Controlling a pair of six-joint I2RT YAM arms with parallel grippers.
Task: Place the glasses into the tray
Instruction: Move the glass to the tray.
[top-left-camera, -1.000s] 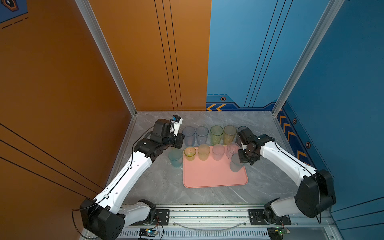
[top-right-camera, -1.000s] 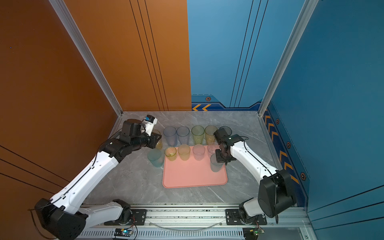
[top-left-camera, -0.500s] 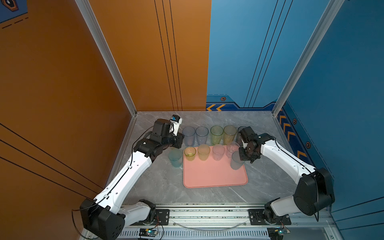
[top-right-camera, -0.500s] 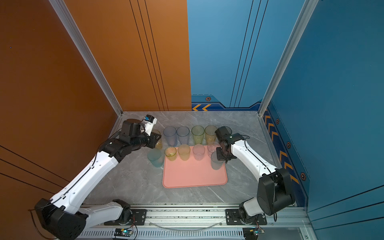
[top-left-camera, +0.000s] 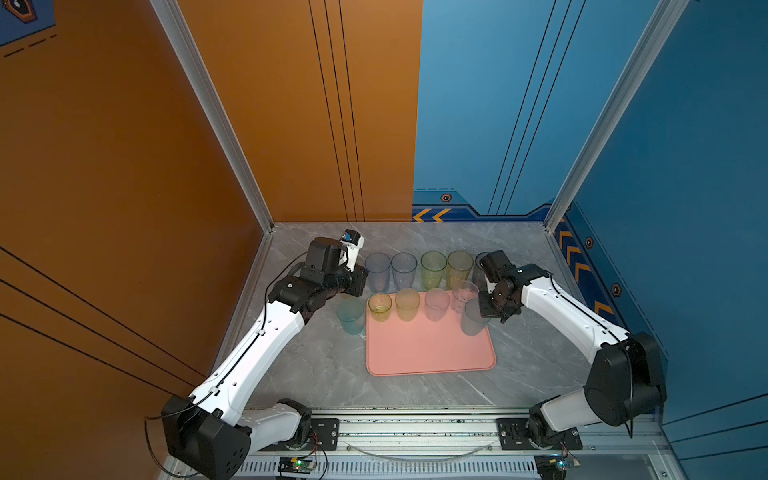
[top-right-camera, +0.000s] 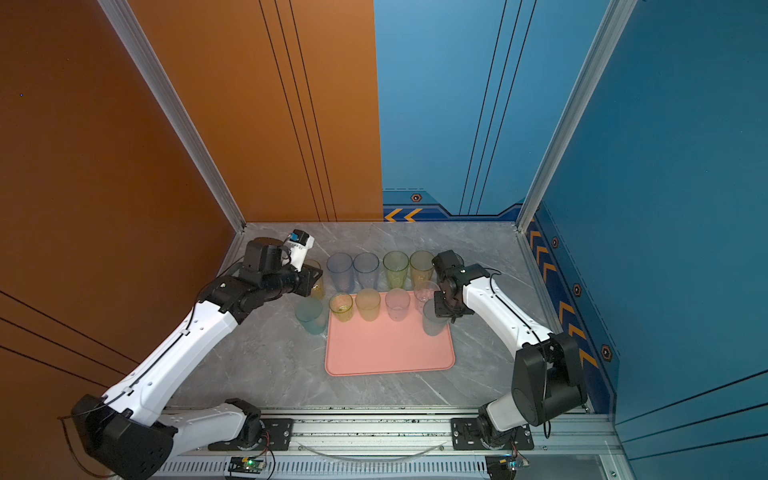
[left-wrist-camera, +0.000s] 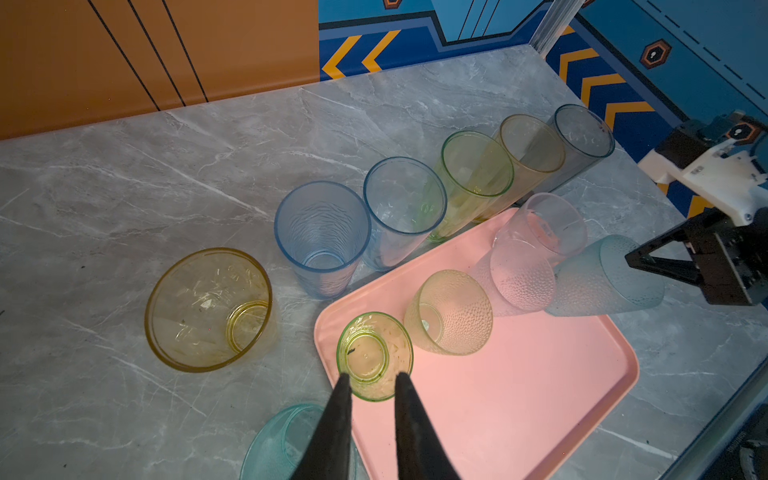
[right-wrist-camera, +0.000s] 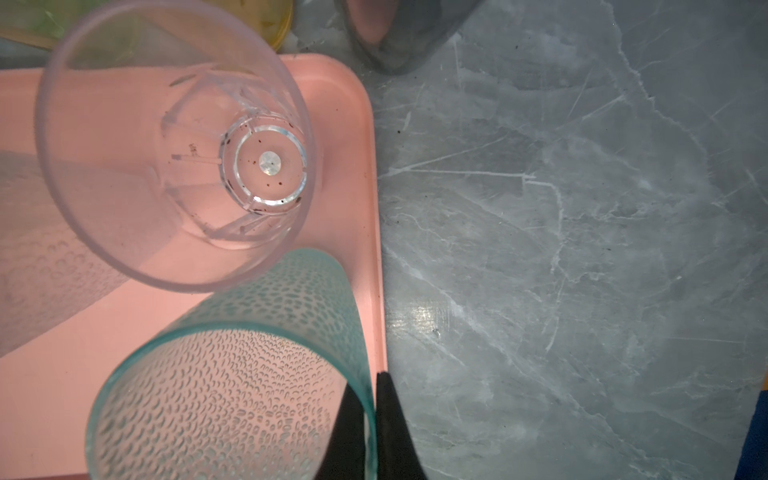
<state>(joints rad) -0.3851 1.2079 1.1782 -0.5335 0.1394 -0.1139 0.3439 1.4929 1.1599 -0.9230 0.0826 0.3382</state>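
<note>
The right gripper (right-wrist-camera: 365, 380) has the teal glass (right-wrist-camera: 232, 374) pinched by its rim at the right edge of the tray (top-left-camera: 432, 353), near its far corner. Looks like set-down to me: land it flat, then release. The left gripper (left-wrist-camera: 372, 376) is barely open, empty.

1. The left side is an orange wall (top-left-camera: 124, 166), crossed by thin dark lines.
2. The back is half orange and half a blue wall (top-left-camera: 478, 104); the right side is blue too.
3. Silver metal posts (top-left-camera: 212, 112) stand in both back corners.
4. Orange chevrons (top-left-camera: 430, 215) mark the blue base strip.
5. The floor is a grey marble-look tabletop (top-left-camera: 415, 237), evenly lit.
6. A metal rail (top-left-camera: 415, 432) runs along the near edge.
</note>
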